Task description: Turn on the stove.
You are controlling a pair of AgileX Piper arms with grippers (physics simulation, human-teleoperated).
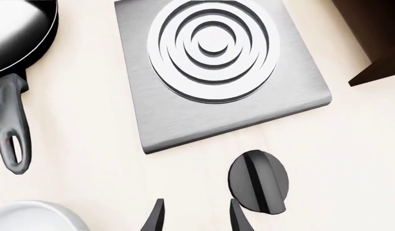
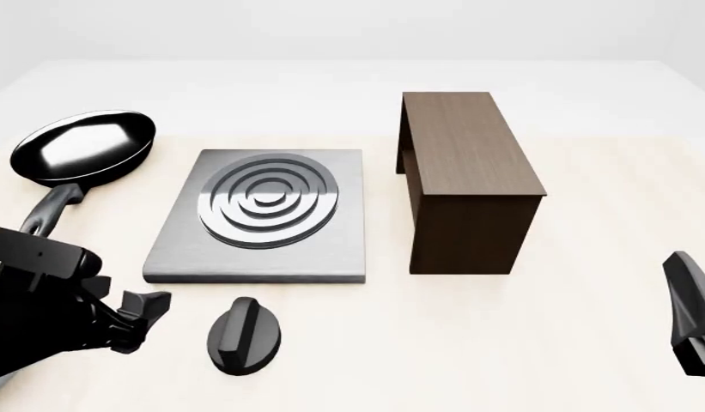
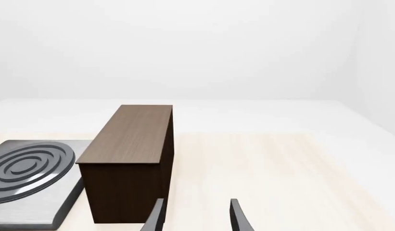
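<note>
Near left of table: left gripper, fingers spread, empty, just left of black round ridged knob; flat brushed-grey stove slab beyond. Right gripper likewise spread.

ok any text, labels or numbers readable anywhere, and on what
None: no words, numbers or signs show in any view.
Stove: plain brushed metal, no markings.
Knob: only a raised ridge, no dial marks.
Pan: no brand visible.
Stand: bare wood grain.
Left gripper and right gripper: no labels.
</note>
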